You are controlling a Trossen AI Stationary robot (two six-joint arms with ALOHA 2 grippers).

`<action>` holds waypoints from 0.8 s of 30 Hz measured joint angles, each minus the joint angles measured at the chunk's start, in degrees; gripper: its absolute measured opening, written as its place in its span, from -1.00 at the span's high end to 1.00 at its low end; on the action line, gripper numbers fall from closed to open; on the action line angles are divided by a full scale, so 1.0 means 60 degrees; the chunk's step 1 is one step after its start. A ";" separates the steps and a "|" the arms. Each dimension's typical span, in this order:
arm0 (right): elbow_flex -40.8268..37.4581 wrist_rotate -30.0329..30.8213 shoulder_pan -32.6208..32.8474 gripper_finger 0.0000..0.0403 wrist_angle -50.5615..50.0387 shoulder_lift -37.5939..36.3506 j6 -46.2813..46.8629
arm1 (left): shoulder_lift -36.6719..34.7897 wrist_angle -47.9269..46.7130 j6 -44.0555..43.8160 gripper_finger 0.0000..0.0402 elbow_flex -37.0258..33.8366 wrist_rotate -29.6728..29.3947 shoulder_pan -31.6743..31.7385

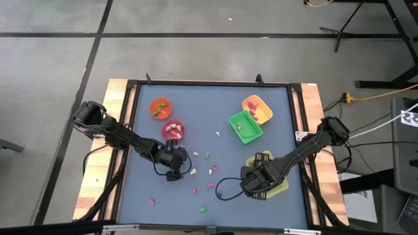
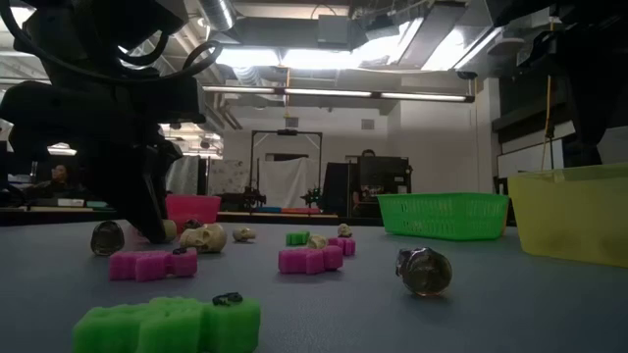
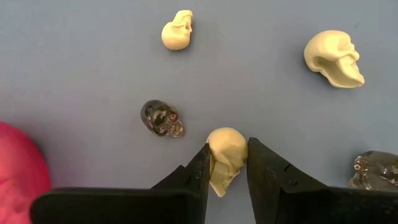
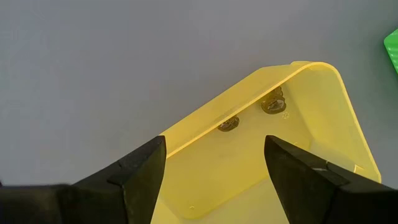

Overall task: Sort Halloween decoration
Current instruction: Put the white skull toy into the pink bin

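Note:
Small trinkets lie scattered on the blue table: cream skulls (image 3: 177, 30) (image 3: 334, 58), dark clear skulls (image 3: 161, 118) (image 2: 424, 271), pink pieces (image 2: 310, 259) (image 1: 194, 190) and green pieces (image 2: 167, 324) (image 1: 203, 209). My left gripper (image 1: 176, 160) (image 3: 227, 165) is low over the table's middle, near the pink cup (image 1: 173, 130), and is shut on one cream skull (image 3: 225, 155). My right gripper (image 1: 258, 181) (image 4: 214, 168) hangs open over the yellow tray (image 4: 280, 162), touching nothing. Two dark skulls (image 4: 229, 123) (image 4: 273, 102) lie in that tray against its wall. My left gripper pinches the cream skull (image 3: 227, 144) between its two fingers, one fingertip (image 3: 200, 163) on each side of it, coming from above and pointing down. The skull sits at table height; whether it is lifted clear cannot be told.
An orange cup (image 1: 160, 108) stands beyond the pink cup. An orange tray (image 1: 257, 109) and a green tray (image 1: 246, 126) sit at the far right. A raised dark frame (image 1: 130, 117) edges the table. Bare blue surface (image 1: 196, 104) lies in the far middle.

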 joint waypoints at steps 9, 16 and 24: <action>0.0000 0.0000 0.0000 -0.35 -0.0002 0.0000 0.0002 | 0.0000 -0.0061 -0.0264 0.70 0.0111 0.0034 0.0000; 0.0000 0.0000 0.0000 -0.35 -0.0003 0.0000 0.0000 | -0.0091 -0.0270 0.0368 0.70 0.0857 0.0000 0.0029; -0.0001 0.0004 0.0000 -0.35 0.0000 0.0000 0.0003 | -0.0731 -0.2059 0.1060 0.70 0.1866 -0.0052 0.0595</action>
